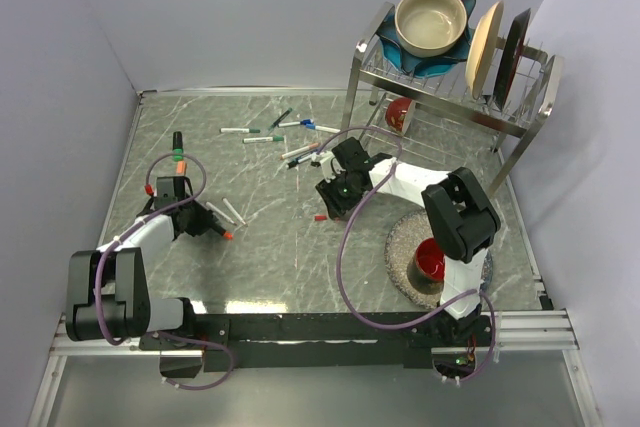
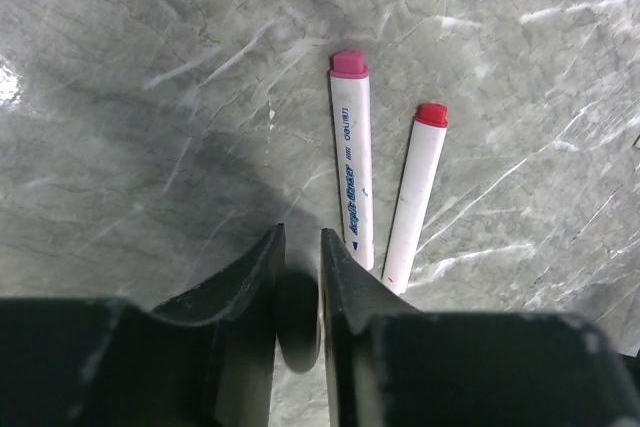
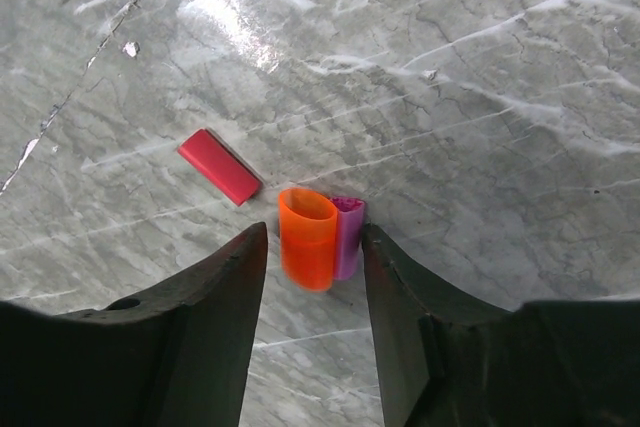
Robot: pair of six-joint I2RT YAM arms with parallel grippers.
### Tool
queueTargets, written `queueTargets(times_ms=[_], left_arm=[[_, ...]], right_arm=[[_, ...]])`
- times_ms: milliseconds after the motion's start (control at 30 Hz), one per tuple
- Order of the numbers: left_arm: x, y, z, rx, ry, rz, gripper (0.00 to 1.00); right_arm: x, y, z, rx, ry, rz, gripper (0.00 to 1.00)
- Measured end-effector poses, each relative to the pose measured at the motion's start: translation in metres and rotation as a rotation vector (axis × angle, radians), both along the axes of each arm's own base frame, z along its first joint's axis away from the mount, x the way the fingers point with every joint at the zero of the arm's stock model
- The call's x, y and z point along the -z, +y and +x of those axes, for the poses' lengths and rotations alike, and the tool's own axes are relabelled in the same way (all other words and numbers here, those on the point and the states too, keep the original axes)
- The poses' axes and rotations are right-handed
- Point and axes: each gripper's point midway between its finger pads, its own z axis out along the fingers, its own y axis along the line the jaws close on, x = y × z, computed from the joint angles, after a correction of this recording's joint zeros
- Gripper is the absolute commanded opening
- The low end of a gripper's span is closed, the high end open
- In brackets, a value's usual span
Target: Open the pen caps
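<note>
Right wrist view shows the right gripper [image 3: 312, 234] spread wide, as if to let fall a short orange plastic cap [image 3: 306, 239] and a purple cap [image 3: 349, 235] beside a red cap [image 3: 218, 166] on the grey marbled table [image 3: 480, 97], while the left gripper [image 2: 301, 232], narrow with its grip unclear, hovers near two uncapped white markers [image 2: 350, 162].

On the grey marbled table [image 3: 450, 67], a red cap [image 3: 219, 166] is laid ahead-left of the right jaws; an uncapped pink-ended marker [image 2: 352, 177] and an uncapped red-ended marker [image 2: 415, 197] are laid ahead of the left jaws.
</note>
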Motion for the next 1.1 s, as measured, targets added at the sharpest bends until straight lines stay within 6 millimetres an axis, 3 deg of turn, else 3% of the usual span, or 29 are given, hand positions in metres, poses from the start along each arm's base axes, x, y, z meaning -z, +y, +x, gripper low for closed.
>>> queueTargets(times_ms=[167, 333, 567, 667, 900, 1100], left_arm=[[0.0, 0.001, 0.0, -0.005, 0.0, 0.006, 0.4], [-0.001, 0.002, 0.001, -0.008, -0.005, 0.006, 0.45], [-0.009, 0.003, 0.003, -0.019, -0.03, 0.011, 0.65], [-0.016, 0.004, 0.002, -0.02, -0.045, 0.017, 0.78], [-0.047, 0.005, 0.018, 0.012, -0.112, 0.034, 0.96], [-0.095, 0.016, 0.049, 0.065, -0.22, 0.076, 0.97]], right_arm=[[-0.002, 0.0, -0.002, -0.022, -0.001, 0.0, 0.64], [-0.011, -0.001, -0.01, -0.087, 0.002, 0.011, 0.65], [-0.046, 0.005, -0.012, -0.17, -0.073, 0.071, 0.67], [-0.063, 0.008, -0.013, -0.198, -0.108, 0.108, 0.67], [-0.086, 0.015, -0.019, -0.245, -0.144, 0.173, 0.67], [-0.096, 0.018, -0.025, -0.274, -0.145, 0.208, 0.67]])
